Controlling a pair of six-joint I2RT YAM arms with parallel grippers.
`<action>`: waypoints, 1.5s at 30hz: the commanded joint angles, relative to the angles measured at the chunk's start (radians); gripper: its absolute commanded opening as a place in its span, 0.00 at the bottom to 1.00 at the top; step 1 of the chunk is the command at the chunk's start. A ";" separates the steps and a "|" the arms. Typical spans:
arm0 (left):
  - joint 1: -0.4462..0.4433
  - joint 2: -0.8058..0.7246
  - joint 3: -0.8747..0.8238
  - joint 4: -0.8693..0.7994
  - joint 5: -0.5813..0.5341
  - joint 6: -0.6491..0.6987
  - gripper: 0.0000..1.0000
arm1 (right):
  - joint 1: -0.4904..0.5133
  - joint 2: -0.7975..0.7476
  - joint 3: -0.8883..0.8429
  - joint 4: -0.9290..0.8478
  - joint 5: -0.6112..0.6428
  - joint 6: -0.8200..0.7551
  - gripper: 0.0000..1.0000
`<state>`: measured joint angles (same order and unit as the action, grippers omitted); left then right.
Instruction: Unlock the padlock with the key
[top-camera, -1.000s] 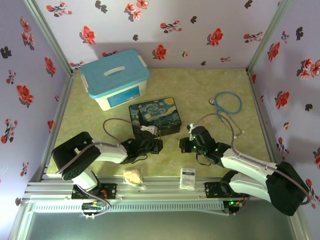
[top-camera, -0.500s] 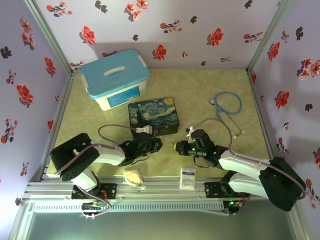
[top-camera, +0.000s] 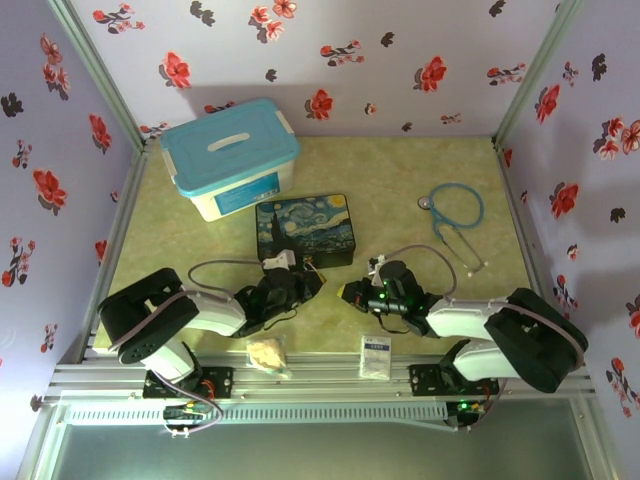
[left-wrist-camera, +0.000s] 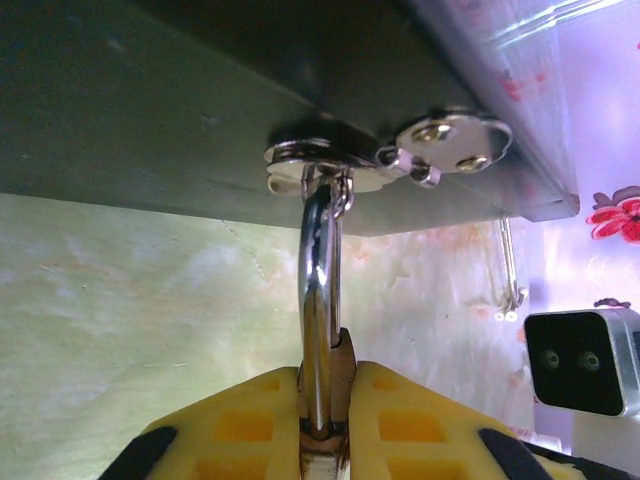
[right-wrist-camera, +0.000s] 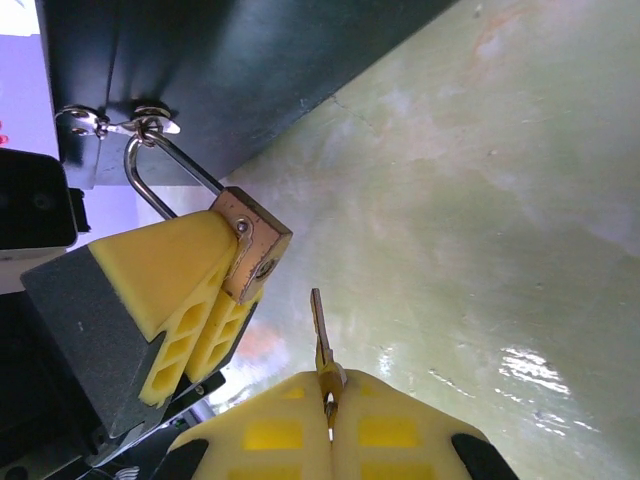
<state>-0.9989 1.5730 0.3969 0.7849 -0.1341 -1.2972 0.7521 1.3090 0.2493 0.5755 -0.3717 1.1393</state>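
Note:
My left gripper (left-wrist-camera: 324, 392) is shut on the brass padlock (left-wrist-camera: 340, 372). Its silver shackle (left-wrist-camera: 317, 250) runs up through the hasp ring on the dark front wall of the painted tin box (left-wrist-camera: 150, 100). In the right wrist view the padlock (right-wrist-camera: 252, 243) shows tilted between the left fingers (right-wrist-camera: 170, 280), its bottom face turned toward the key. My right gripper (right-wrist-camera: 329, 388) is shut on the key (right-wrist-camera: 320, 332). The blade points up, its tip a short gap below and right of the padlock, not touching. From above, the left gripper (top-camera: 303, 284) and right gripper (top-camera: 347, 293) nearly meet before the tin box (top-camera: 305, 226).
A white bin with a blue lid (top-camera: 232, 160) stands at the back left and a blue stethoscope (top-camera: 455, 210) lies at the right. A small white packet (top-camera: 375, 355) and a crumpled yellowish piece (top-camera: 266, 353) lie near the front rail.
The right gripper has moved left with the key, closing in on the padlock. The left gripper has turned almost in place with the padlock, and the tin box moved slightly.

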 joint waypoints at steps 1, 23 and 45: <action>-0.010 -0.019 0.009 0.117 -0.042 -0.022 0.00 | -0.009 -0.016 -0.006 0.030 -0.017 0.049 0.00; -0.017 0.062 -0.012 0.287 -0.050 -0.124 0.00 | -0.040 0.408 -0.105 0.810 -0.030 0.319 0.00; -0.017 0.086 -0.010 0.309 -0.041 -0.146 0.00 | -0.043 0.318 -0.063 0.739 -0.056 0.241 0.00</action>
<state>-1.0080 1.6505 0.3832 1.0031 -0.1768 -1.4425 0.7132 1.6661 0.1631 1.3025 -0.4084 1.4231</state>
